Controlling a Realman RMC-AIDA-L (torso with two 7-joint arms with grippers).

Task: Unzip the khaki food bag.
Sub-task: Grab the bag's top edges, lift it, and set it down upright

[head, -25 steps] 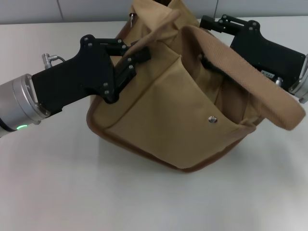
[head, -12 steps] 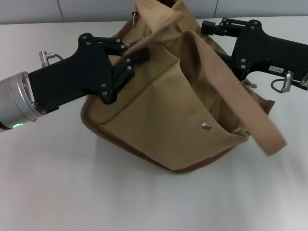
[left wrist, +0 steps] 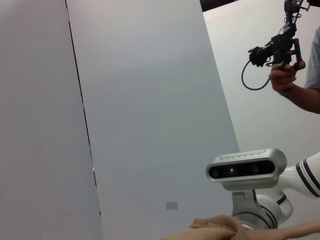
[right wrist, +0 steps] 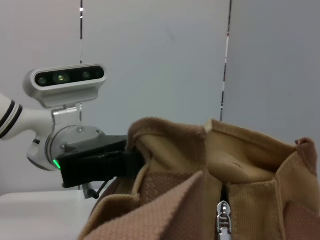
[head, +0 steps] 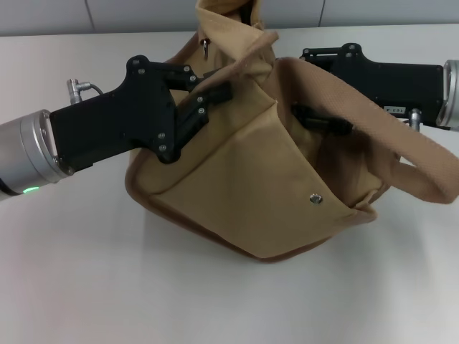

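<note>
In the head view, one khaki food bag [head: 251, 179] sits on the white tabletop [head: 86, 272], a boxy tan canvas tote leaning to one side, with darker brown trim along its bottom edge and a front pocket carrying a single round metal snap [head: 314, 198]. One wide webbing handle shows: it loops out wide toward the right arm's side. A small silver zipper pull [head: 205, 47] hangs near the top left corner of the bag. The left hand [head: 215, 89] reaches in from the left and presses against the upper left corner of the bag, its black fingers pinched together on the canvas there. The right hand [head: 323, 118] comes in from the right behind the looping handle; one dark finger pokes into the bag's top, and the hand is partly open. The left wrist view shows mostly pale wall panels, the camera [left wrist: 247, 170] on the right arm's wrist, and a sliver of the bag's tan fabric along the edge. The right wrist view looks along the top of the bag [right wrist: 215, 180], where the zipper pull [right wrist: 223, 215] hangs on the seam, with the left hand's black body [right wrist: 95, 162] gripping the far corner.
</note>
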